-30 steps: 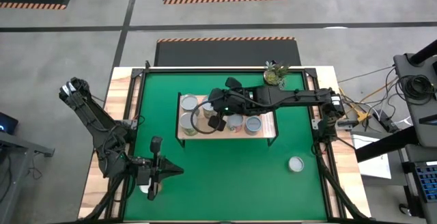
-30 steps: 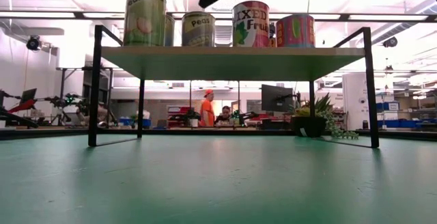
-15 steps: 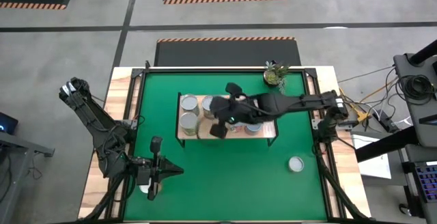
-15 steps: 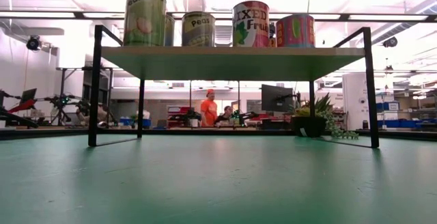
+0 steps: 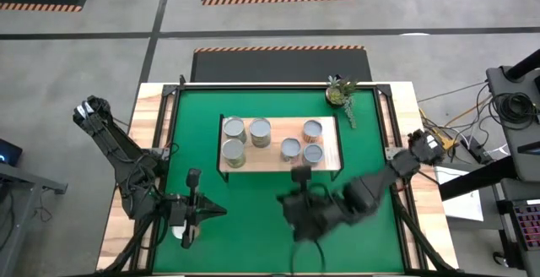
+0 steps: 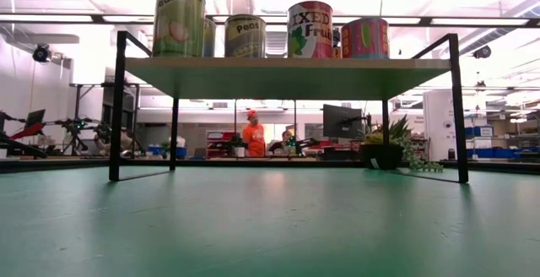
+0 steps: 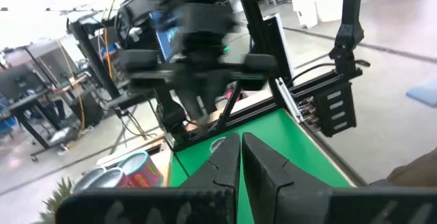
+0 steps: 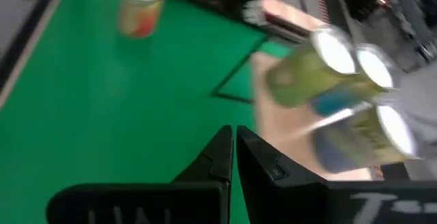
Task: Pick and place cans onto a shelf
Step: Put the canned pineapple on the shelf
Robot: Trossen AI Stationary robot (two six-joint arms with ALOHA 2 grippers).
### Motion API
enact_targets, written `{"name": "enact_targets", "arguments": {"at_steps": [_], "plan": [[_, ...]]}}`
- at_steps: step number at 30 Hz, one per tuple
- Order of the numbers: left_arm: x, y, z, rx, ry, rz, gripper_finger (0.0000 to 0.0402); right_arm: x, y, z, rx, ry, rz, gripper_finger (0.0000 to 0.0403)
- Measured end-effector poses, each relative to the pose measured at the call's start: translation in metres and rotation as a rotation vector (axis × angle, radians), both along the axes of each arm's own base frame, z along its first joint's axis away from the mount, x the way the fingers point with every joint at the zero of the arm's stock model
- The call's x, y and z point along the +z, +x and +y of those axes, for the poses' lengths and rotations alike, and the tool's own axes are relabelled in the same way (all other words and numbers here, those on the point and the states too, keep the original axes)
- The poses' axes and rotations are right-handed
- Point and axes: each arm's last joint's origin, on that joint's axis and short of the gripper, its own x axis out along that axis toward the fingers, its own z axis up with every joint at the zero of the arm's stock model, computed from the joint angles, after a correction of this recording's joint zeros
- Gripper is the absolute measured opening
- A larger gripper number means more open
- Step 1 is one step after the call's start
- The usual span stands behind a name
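Note:
The shelf (image 5: 331, 146) stands on the green mat, and the low view shows its wood top (image 6: 287, 76) on a black frame. Several cans (image 5: 260, 131) stand upright on it, also in the low view (image 6: 310, 29). One more can (image 8: 140, 5) stands on the mat beside my left gripper. My right gripper (image 5: 294, 218) is blurred over the mat in front of the shelf, shut and empty (image 8: 234, 149). My left gripper (image 5: 221, 211) waits shut at the near left (image 7: 240, 157).
A small potted plant (image 5: 340, 93) stands at the mat's far right corner. The mat (image 5: 245, 201) lies between the shelf and the near edge. People show in the room behind the table (image 6: 253, 135).
My right gripper has left the space above the cans on the shelf and swung toward the table's near edge, over the mat in front of the shelf. It has gone out of the low view. The cans on the shelf have stayed in place.

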Motion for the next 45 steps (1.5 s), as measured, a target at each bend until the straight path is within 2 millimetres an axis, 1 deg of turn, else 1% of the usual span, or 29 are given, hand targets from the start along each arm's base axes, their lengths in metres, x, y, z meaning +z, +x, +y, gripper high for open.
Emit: {"name": "enact_targets", "arguments": {"at_steps": [3,6,9,12,16,20,22,25,29,31,34,38,42,45], "plan": [[0.000,0.000,0.000,0.004,-0.063,0.006,0.0000,-0.015,-0.015,0.026,0.043,-0.045,-0.008,0.0009],[-0.002,0.001,-0.001,0.009,-0.119,0.017,0.0000,-0.030,-0.028,0.045,0.053,-0.110,-0.026,0.0009],[-0.007,0.004,-0.005,0.013,-0.155,0.035,0.0000,-0.039,-0.040,0.055,0.064,-0.158,-0.032,0.0009],[-0.015,0.008,-0.010,0.025,-0.236,0.067,0.0000,-0.040,-0.052,0.058,0.078,-0.171,-0.037,0.0009],[-0.030,0.013,-0.017,0.055,-0.391,0.143,0.0000,-0.034,-0.066,0.052,0.094,-0.155,-0.062,0.0009],[-0.040,0.009,-0.016,0.123,-0.584,0.252,0.0000,-0.034,-0.077,0.040,0.102,-0.132,-0.099,0.0009],[-0.038,0.006,-0.012,0.176,-0.687,0.340,0.0000,-0.035,-0.083,0.034,0.112,-0.121,-0.130,0.0009],[-0.029,0.002,-0.007,0.284,-0.815,0.484,0.0000,-0.039,-0.091,0.026,0.129,-0.090,-0.194,0.0009],[-0.023,-0.002,-0.011,0.389,-0.936,0.805,0.0000,-0.045,-0.103,0.014,0.148,-0.065,-0.263,0.0009],[-0.021,-0.004,-0.016,0.457,-0.966,0.959,0.0000,-0.043,-0.109,0.008,0.153,-0.057,-0.289,0.0009],[-0.029,-0.005,-0.021,0.656,-0.960,1.130,0.0000,-0.038,-0.118,-0.002,0.141,-0.005,-0.341,0.0009],[-0.048,-0.001,-0.029,0.878,-0.969,1.241,0.0000,-0.040,-0.127,-0.011,0.134,0.033,-0.380,0.0009],[-0.067,0.001,-0.039,0.999,-0.991,1.414,0.0000,-0.044,-0.132,-0.017,0.134,0.044,-0.390,0.0009],[-0.075,0.002,-0.043,1.068,-1.007,1.439,0.0000,-0.043,-0.134,-0.018,0.134,0.046,-0.393,0.0009]]}}
